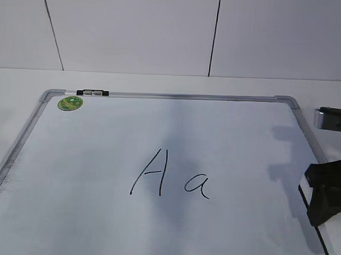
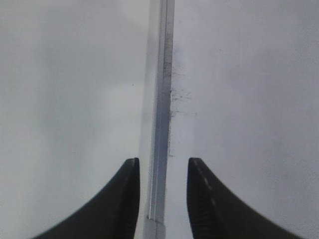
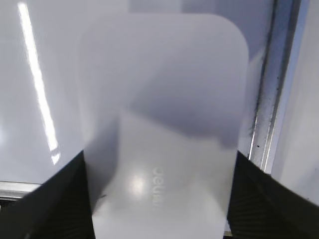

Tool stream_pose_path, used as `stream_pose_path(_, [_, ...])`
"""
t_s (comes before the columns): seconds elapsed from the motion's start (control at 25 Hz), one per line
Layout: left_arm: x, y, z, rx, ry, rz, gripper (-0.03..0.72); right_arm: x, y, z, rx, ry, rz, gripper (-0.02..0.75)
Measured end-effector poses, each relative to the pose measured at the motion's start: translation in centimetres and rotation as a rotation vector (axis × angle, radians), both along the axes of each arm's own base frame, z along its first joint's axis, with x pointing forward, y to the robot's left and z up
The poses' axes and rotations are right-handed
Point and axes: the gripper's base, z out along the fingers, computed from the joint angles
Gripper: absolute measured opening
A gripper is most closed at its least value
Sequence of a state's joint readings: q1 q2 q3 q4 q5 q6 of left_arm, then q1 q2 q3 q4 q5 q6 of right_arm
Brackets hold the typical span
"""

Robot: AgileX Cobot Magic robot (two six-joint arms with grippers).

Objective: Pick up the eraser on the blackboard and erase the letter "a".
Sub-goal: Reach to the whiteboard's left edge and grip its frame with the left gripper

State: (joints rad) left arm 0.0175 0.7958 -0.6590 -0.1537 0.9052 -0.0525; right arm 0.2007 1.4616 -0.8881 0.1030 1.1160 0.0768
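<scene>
The blackboard (image 1: 232, 135) is a white board with a grey frame lying flat. The small letter "a" (image 1: 197, 185) is written near its middle, right of a taller capital "A" (image 1: 150, 172). The white eraser (image 3: 164, 99) is held up near the board's right frame (image 3: 271, 99). My right gripper (image 3: 159, 199) has a finger against each long side of it, shut on it. In the exterior view the right gripper (image 1: 325, 194) covers most of the eraser (image 1: 330, 236) at the right edge. My left gripper (image 2: 162, 164) is open and empty, straddling the board's left frame (image 2: 162, 99).
A black-and-clear marker pen (image 1: 92, 93) lies on the top frame, and a round green sticker (image 1: 70, 103) is in the top left corner. A dark and silver part of my right gripper shows at the board's right edge. White wall panels stand behind the table.
</scene>
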Motion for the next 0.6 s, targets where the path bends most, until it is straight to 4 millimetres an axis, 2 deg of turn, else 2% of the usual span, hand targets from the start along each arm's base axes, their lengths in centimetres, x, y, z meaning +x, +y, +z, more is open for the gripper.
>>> stream_pose_path(0.32, [6.4,-0.1,-1.6,-0.043,0.149,0.016,0.246,0.6,0.7,1.4,0.001,0.024,0.038,0.538])
stream_pose_path(0.6, [10.0,0.0,-2.5,-0.032,0.212,0.016,0.246,2.6,2.5,1.5,0.002,0.015,0.091,0.538])
